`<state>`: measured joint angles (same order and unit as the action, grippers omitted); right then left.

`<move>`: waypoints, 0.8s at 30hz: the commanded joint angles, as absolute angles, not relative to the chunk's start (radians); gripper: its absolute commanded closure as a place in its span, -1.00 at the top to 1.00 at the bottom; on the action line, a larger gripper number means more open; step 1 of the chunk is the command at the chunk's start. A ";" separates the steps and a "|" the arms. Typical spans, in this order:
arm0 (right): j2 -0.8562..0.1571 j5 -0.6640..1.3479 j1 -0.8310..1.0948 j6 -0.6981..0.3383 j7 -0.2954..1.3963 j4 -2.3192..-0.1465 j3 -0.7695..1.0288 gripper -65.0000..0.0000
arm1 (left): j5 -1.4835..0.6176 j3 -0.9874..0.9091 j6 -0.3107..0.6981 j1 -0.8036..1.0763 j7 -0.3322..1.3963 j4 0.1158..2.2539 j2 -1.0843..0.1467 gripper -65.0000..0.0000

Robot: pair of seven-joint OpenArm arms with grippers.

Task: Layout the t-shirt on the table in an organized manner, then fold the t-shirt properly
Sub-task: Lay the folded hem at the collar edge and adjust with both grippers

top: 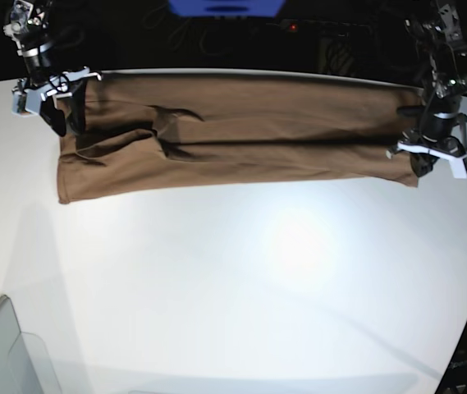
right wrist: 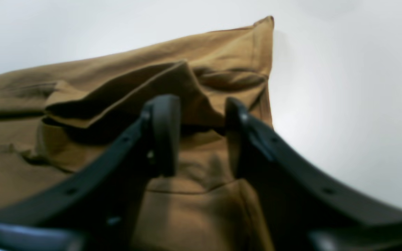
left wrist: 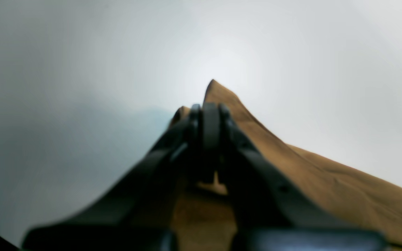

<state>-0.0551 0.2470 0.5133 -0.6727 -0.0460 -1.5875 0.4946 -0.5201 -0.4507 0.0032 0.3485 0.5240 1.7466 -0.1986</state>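
Stretching across the far part of the table (top: 241, 271), the t-shirt (top: 241, 135) lies as a long brown band folded lengthwise, with a loose crease and a small flap toward its left end in the base view. The left gripper (left wrist: 206, 120) sits at the shirt's right end in that view; its wrist camera shows the fingers pressed together with brown cloth rising past the tips, pinching the shirt's edge. The right gripper (right wrist: 201, 134) hangs at the shirt's opposite end, jaws parted, with a raised fold of cloth lying between and just beyond the two pads without being clamped. A grey translucent bin (top: 7, 357) corner sits well apart from the shirt, at the table's near left edge.
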 commanded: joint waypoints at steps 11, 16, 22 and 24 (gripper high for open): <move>-0.133 0.263 0.483 -0.687 -0.076 -1.517 0.420 0.25 | -0.521 -0.456 0.005 0.344 0.504 1.761 -0.209 -1.00; -0.168 0.263 0.463 -0.687 -0.079 -1.495 0.404 0.25 | -0.519 -0.460 0.005 0.344 0.504 1.761 -0.209 -1.00; -0.171 0.263 0.444 -0.687 -0.082 -1.497 0.406 0.25 | -0.519 -0.458 0.005 0.343 0.504 1.761 -0.209 -1.00; -0.171 0.262 0.426 -0.687 -0.077 -1.497 0.404 0.25 | -0.519 -0.456 0.005 0.341 0.504 1.761 -0.209 -1.00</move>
